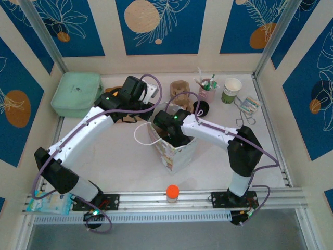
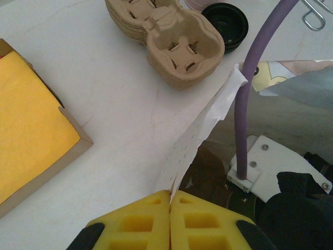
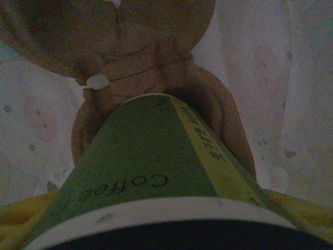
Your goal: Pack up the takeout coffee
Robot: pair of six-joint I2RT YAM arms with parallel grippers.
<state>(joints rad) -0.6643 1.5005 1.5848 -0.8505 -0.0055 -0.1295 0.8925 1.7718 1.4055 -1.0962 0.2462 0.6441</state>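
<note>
Right wrist view, inside the paper bag (image 1: 179, 153): my right tool (image 1: 167, 134) grips the coffee cup (image 3: 151, 172) by its upper wall, just under the black lid (image 3: 171, 240). The cup's base points down at a cardboard carrier (image 3: 130, 47) on the bag's floor. I cannot tell whether the base sits in a well or hangs just above it. At the bag's mouth my left tool (image 2: 170, 219) is closed on the white rim (image 2: 200, 130), pinching it to keep the opening wide. The bag stands on the table (image 2: 104, 94) between my two arms.

The risks, as I judge them, start with the landing. If the base meets the carrier's ridge and not a well, the cup will lean when I let go and may tip against the bag wall. A tipped cup could work the lid loose. The light in there is poor, so lining it up is hard. If the thin paper slides out of my left pinch, the wall could fold in on my right arm. Drawing that arm out carelessly could snag the rim and drag or topple the bag.
</note>
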